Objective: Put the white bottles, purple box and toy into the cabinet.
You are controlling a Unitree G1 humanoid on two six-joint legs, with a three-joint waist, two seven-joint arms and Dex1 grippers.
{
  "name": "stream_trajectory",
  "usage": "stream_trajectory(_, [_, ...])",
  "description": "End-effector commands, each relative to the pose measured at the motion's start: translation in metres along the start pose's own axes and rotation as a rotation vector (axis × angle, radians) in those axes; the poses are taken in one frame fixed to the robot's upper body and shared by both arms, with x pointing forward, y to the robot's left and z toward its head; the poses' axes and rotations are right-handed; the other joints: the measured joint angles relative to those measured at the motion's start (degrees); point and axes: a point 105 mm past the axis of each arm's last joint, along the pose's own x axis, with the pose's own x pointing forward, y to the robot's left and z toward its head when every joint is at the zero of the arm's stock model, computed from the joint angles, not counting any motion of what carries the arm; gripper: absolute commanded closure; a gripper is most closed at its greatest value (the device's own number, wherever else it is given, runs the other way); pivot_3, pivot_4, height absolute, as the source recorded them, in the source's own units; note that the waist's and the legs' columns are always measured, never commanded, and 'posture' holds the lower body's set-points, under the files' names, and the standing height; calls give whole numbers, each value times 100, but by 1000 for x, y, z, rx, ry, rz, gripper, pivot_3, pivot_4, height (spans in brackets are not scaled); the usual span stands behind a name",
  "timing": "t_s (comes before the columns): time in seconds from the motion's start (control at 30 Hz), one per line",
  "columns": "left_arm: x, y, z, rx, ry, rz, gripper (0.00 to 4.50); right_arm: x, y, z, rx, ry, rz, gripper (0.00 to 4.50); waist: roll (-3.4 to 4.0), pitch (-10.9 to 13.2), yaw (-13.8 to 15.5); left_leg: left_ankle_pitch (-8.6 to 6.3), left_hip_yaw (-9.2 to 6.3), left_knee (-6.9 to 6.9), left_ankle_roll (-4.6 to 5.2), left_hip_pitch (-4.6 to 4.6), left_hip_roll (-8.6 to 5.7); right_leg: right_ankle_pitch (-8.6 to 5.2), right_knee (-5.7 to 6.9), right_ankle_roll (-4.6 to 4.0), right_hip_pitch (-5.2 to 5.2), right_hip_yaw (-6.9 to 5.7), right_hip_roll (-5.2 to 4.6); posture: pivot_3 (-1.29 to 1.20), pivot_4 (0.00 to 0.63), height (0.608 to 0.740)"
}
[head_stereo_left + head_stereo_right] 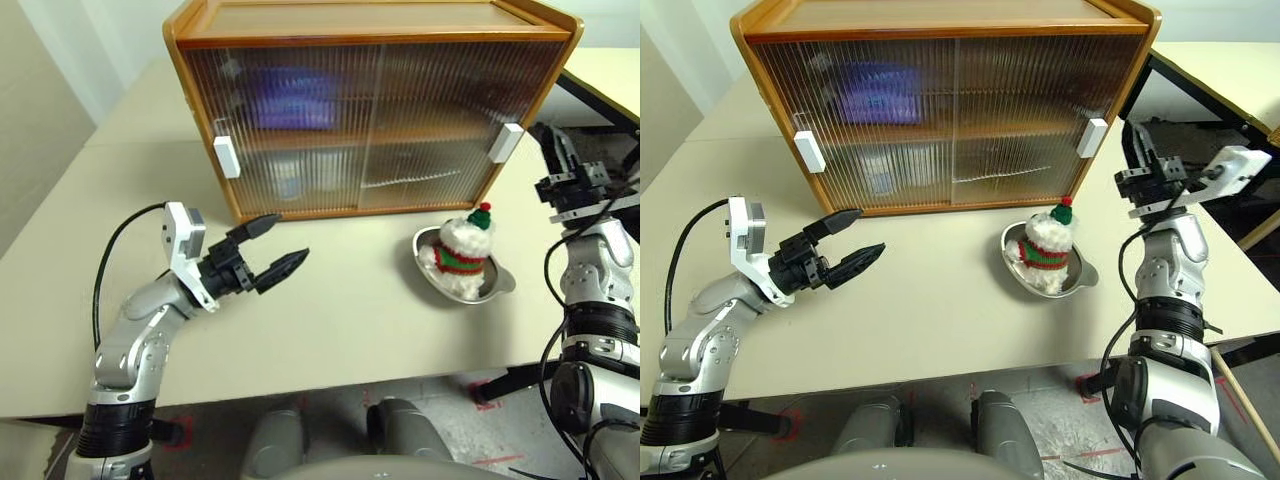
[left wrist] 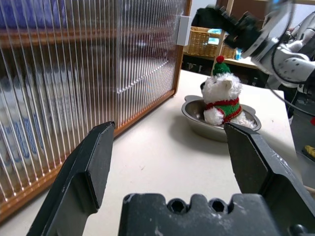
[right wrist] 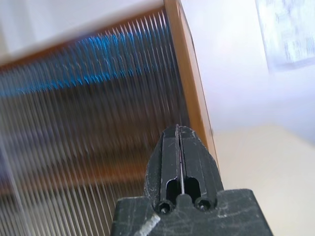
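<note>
One toy (image 1: 463, 252) sits outside one cabinet (image 1: 370, 110).

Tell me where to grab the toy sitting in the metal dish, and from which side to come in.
Grip the toy around its plush body at the red-and-green band, probably from above. It sits upright in the shallow metal dish, whose rim blocks a low sideways approach, and the green hat looks too small to hold. The open left gripper is empty.

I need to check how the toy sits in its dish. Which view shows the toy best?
The left wrist view: the toy shows large and upright in the metal dish, seen between the open left claw's fingers. Both eye views show it smaller, from above.
</note>
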Motion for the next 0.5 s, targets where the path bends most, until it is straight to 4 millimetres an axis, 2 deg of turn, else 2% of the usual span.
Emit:
stream_trajectory(0.03, [5,-6,1,22,-3,-25,0,3,-4,-11,21,50,-54,4474,1,-1,4,0,-1,-1,0,0,0,0,0,0,0,0,0,184,5,740])
stream_trajectory(0.2, [5,-9,-1,15,-14,-24,0,6,-5,-12,0,66,-96,4474,3,-1,10,0,-2,-9,0,-2,-1,2,-2,3,-1,-2,0,192,1,740])
stream_trajectory(0.5, [2,-7,-4,14,-11,-15,0,17,10,-14,16,74,-59,4474,6,-3,3,0,-1,-9,0,0,0,2,-2,3,-1,-1,2,192,0,740])
